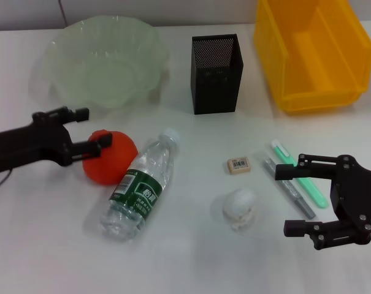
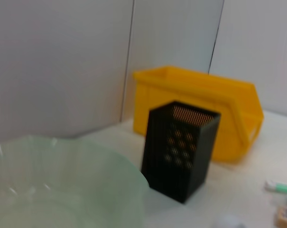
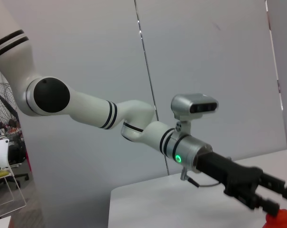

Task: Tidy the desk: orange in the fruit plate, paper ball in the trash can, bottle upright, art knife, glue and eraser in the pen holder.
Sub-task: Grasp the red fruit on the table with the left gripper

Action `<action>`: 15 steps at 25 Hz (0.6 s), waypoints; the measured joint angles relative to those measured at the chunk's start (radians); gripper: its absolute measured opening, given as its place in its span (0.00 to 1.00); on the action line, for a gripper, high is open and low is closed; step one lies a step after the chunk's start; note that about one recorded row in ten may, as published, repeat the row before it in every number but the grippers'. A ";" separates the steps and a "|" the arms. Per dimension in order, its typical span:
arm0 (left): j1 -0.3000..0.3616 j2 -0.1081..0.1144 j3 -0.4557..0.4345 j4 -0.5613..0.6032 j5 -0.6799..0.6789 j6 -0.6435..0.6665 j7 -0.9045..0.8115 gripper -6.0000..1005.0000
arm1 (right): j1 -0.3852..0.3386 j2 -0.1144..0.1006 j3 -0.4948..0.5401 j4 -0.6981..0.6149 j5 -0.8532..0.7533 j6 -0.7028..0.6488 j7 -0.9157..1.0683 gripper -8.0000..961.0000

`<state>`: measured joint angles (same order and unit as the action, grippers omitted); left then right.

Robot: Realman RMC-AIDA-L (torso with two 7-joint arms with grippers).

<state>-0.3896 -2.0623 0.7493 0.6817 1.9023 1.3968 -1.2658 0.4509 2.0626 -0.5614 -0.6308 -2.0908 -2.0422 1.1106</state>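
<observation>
The orange (image 1: 114,160) lies on the white table next to the lying bottle (image 1: 139,187). My left gripper (image 1: 94,127) is open, with one finger over the orange's upper left edge; it also shows in the right wrist view (image 3: 280,194) just above the orange (image 3: 282,220). My right gripper (image 1: 294,195) is open and empty at the front right, beside a green-and-white art knife (image 1: 300,175) and a grey glue stick (image 1: 289,187). The eraser (image 1: 238,165) and the paper ball (image 1: 239,207) lie in the middle. At the back stand the fruit plate (image 1: 99,61), the pen holder (image 1: 216,73) and the trash can (image 1: 314,52).
The left wrist view shows the fruit plate's rim (image 2: 86,161), the pen holder (image 2: 181,149) and the trash can (image 2: 205,104) against a grey wall. The table's back edge runs just behind the plate and the can.
</observation>
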 joint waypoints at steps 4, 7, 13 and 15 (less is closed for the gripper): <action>-0.033 -0.001 0.018 -0.036 0.066 -0.035 -0.002 0.77 | 0.000 0.002 0.000 0.003 0.000 0.003 0.000 0.86; -0.044 -0.004 0.018 -0.045 0.094 -0.074 -0.004 0.77 | 0.001 0.008 -0.001 0.003 0.000 0.003 0.000 0.86; -0.040 -0.003 0.018 -0.048 0.095 -0.073 -0.005 0.62 | 0.002 0.013 -0.011 0.004 0.000 0.005 0.000 0.86; -0.038 -0.003 0.018 -0.048 0.094 -0.070 -0.004 0.53 | 0.002 0.013 -0.011 0.004 0.000 0.005 0.000 0.86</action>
<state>-0.4280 -2.0654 0.7676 0.6334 1.9964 1.3272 -1.2697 0.4530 2.0755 -0.5722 -0.6268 -2.0907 -2.0369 1.1105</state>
